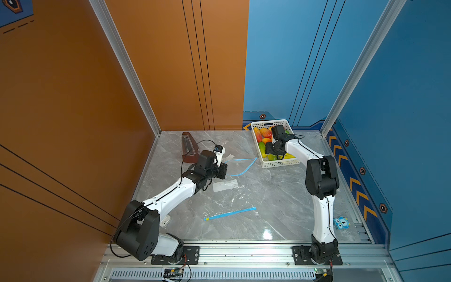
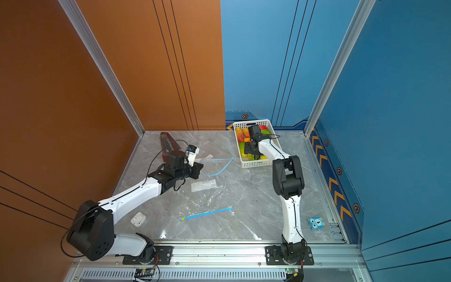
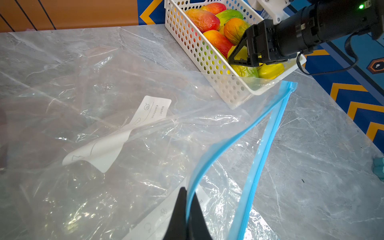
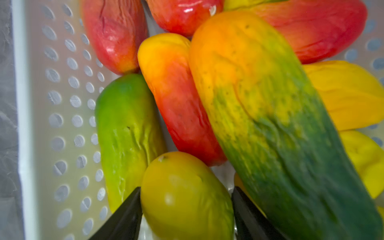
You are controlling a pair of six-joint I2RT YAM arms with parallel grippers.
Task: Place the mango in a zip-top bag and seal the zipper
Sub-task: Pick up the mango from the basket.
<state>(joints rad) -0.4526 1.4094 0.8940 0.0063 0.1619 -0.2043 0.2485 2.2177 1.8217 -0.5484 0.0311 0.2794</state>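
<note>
A clear zip-top bag (image 3: 124, 93) with a blue zipper (image 3: 228, 143) lies on the marble table, its mouth gaping open (image 1: 244, 166). My left gripper (image 3: 188, 191) is shut on the upper lip of that zipper and holds it raised. A white perforated basket (image 1: 278, 163) at the back right holds several mangoes, red, orange, green and yellow. My right gripper (image 4: 186, 191) reaches down into the basket, and its two black fingers press both sides of a yellow-green mango (image 4: 182, 207), which still rests among the others. From the left wrist view the right gripper (image 3: 234, 60) shows over the basket's near end.
A second clear bag with a blue zipper (image 1: 229, 213) lies flat towards the front. A brown metronome (image 1: 189, 149) stands at the back left, beside the left arm. A white earbud case (image 2: 138, 218) and a blue owl toy (image 1: 341, 222) lie near the table's sides.
</note>
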